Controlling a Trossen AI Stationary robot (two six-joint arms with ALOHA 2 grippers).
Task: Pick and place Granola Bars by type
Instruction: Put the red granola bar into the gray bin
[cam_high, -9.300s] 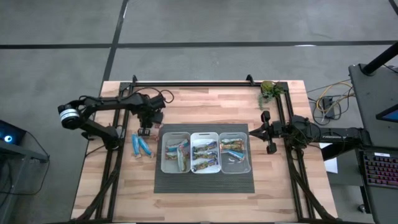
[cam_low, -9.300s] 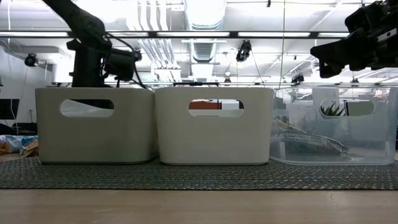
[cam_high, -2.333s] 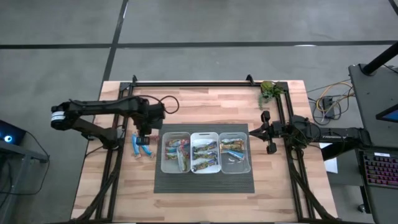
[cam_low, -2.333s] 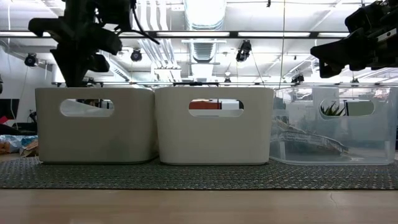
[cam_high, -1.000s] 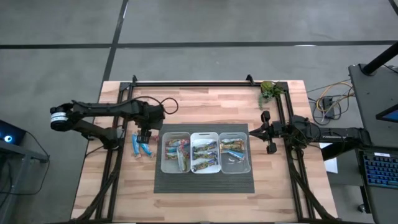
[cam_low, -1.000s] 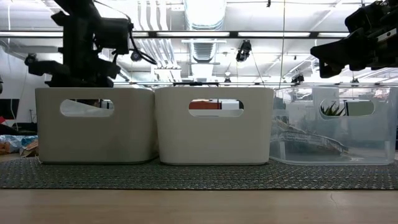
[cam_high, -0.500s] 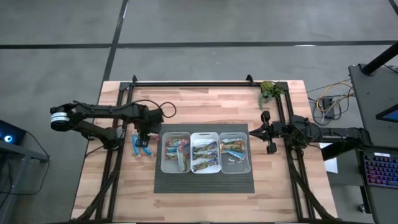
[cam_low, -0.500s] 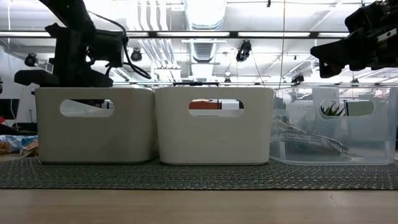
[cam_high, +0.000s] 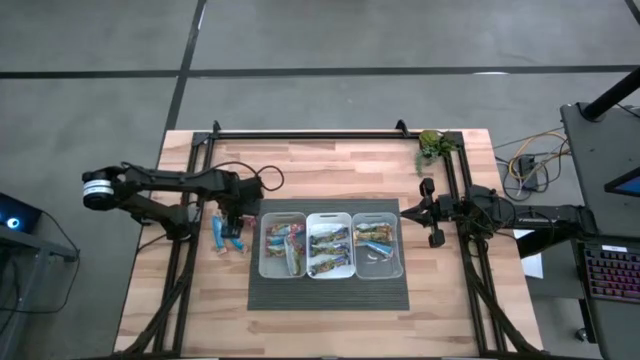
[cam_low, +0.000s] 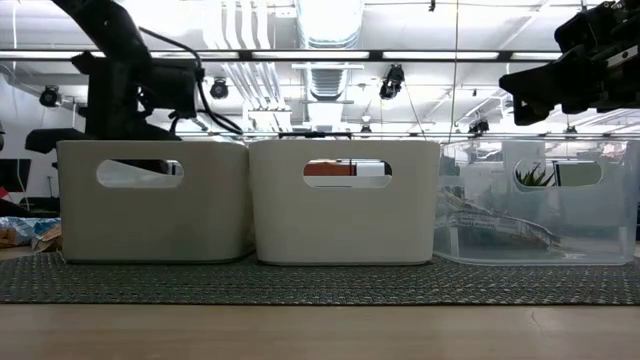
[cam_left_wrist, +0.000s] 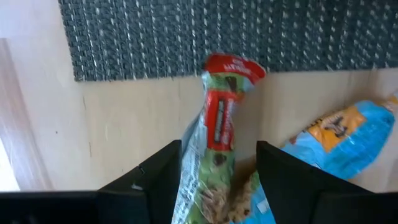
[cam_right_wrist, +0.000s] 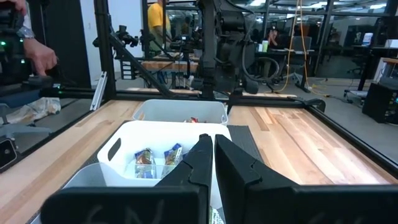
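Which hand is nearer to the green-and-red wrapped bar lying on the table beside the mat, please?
The left hand: its open fingers straddle the green-and-red bar from above, by the mat's edge. The right hand waits shut, across the three bins.

Three bins (cam_high: 331, 245) are set side by side in a row on a mat (cam_high: 329, 291) near the middle of the counter (cam_high: 330, 165). Granola bars (cam_high: 283, 243) are held in each bin. More bars (cam_high: 226, 233) are laid on the counter just left of the mat, with the left gripper (cam_high: 233, 224) positioned over them. The right gripper (cam_high: 405, 211) is held above the counter to the right of the bins. A plant (cam_high: 432, 146) is placed at the far right corner.
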